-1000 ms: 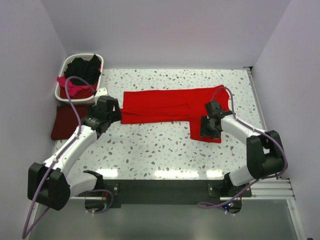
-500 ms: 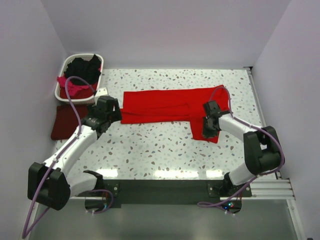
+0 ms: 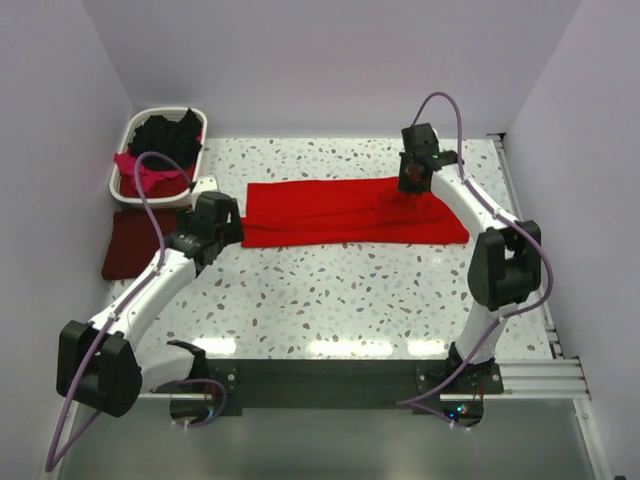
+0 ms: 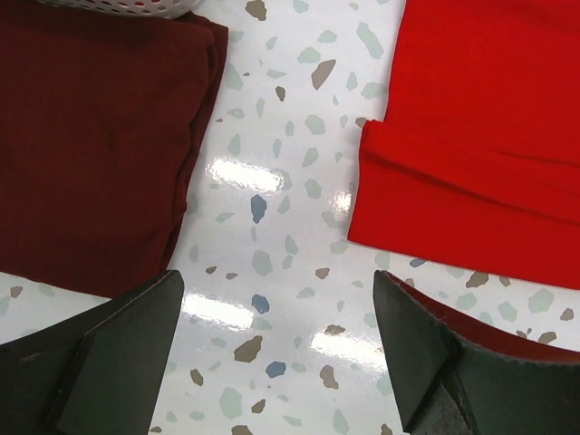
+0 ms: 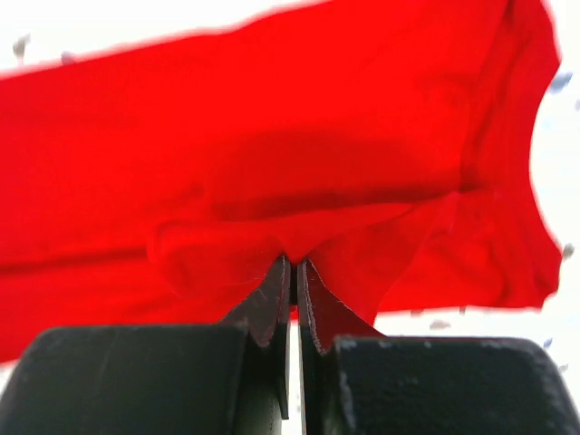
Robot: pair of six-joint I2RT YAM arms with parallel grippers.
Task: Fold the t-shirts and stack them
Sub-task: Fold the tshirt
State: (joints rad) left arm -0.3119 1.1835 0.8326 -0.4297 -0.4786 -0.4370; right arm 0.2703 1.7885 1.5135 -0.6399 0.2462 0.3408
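My right hand is shut tight on a fold of the red t-shirt, which is spread across the middle of the table. My left hand is wide open and empty, over the table beside the maroon t-shirt. I count at least five shirts; the black t-shirt and the pink t-shirt, in the basket at the upper left, show only from above.

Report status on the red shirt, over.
Right gripper shut on red shirt, pinching a bunched fold. Left gripper open, empty, over table between maroon shirt and red shirt. Basket far left, not in the way.
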